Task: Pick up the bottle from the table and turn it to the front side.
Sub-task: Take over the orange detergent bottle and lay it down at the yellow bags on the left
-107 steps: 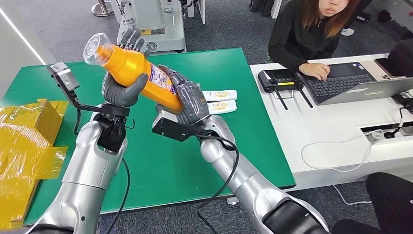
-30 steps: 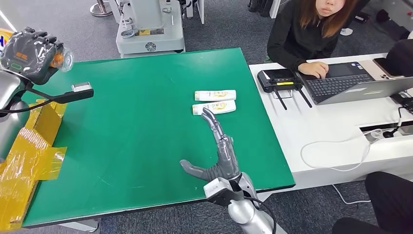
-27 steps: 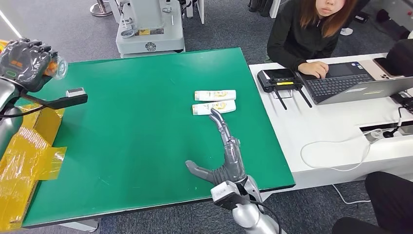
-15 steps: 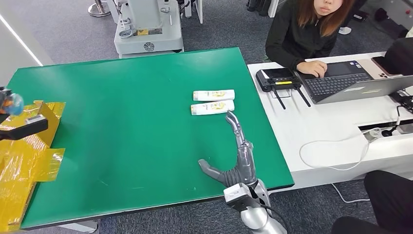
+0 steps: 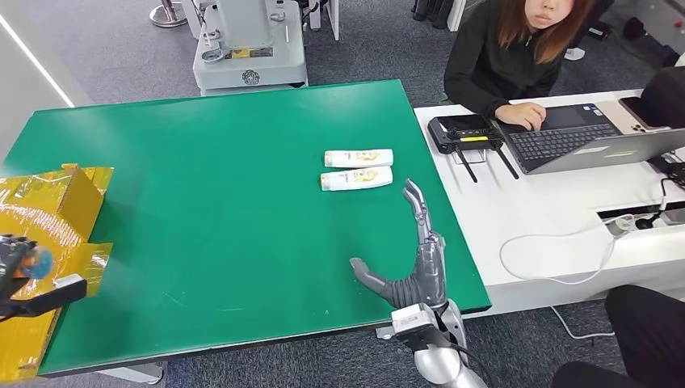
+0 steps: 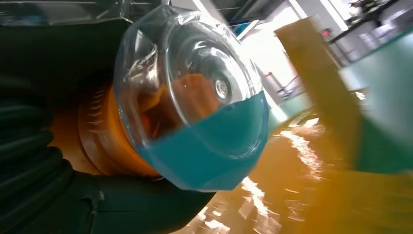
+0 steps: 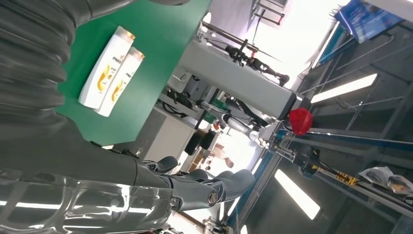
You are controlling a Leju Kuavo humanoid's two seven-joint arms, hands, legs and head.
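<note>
The orange bottle (image 6: 97,141) with its clear domed cap (image 6: 195,107) is gripped in my left hand (image 6: 53,195). In the head view that left hand (image 5: 8,260) is low at the far left edge, over the yellow box, with the bottle's cap (image 5: 37,263) sticking out of it. My right hand (image 5: 413,263) hovers over the table's front right corner, its fingers straight and spread and nothing in it. Its fingers (image 7: 209,187) also show in the right wrist view.
Two white tubes (image 5: 358,158) (image 5: 355,178) lie side by side on the green table (image 5: 226,194), just beyond my right hand. A yellow taped box (image 5: 48,202) stands at the left. A person works at a laptop (image 5: 582,129) on the white desk to the right.
My left arm has dropped with the bottle from high at the left down to the yellow box. My right hand has drifted right along the table's front edge.
</note>
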